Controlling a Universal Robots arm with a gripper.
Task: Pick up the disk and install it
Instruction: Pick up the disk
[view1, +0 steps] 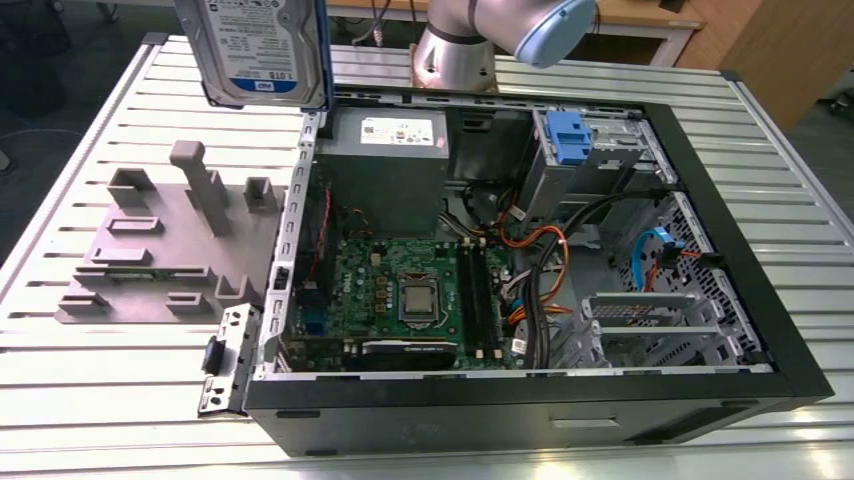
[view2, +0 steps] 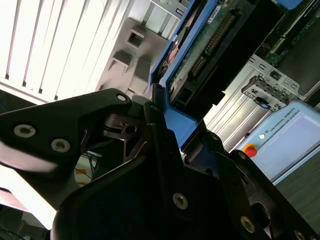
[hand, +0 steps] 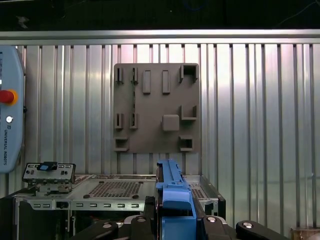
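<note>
Presently, my log from the remote station, nearest item first.

1. Gripper (view2: 175, 131): the black fingers (view2: 90, 125) are closed hard on the blue carrier at one end of the disk. Nothing else is in its grasp. In the first wrist view the carrier edge stands straight up between the two jaws.

2. Disk (view1: 260, 50): it is lifted clear of everything and stands on edge in the air. In the exterior view I see it at the upper left, with the white-and-blue label facing the camera and a blue frame down its side. It hangs above the far corner of the computer case, on the side towards the fixture plate. In the second wrist view I see its underside, a green circuit board with a connector row.

3. Computer case (view1: 747, 300): this black tower lies on its side with the panel off. Inside I count a motherboard (view1: 400, 285), a grey power-supply box (view1: 387, 132) with a white label, and a blue bracket (view1: 567, 135) seated in the metal drive cage. There are also orange and black cables near the middle.

4. Fixture plate (view1: 147, 265): this grey moulded block with raised posts and pockets lies flat just beside the case, at the exterior view's left.

5. Table (view1: 80, 390): slatted aluminium, bearing the case and the plate.

6. Arm (view1: 461, 55): its silver column rises behind the case, with a blue-capped joint above.

7. Teach pendant (hand: 7, 125): pale, with a red button, at the table's edge.
</note>
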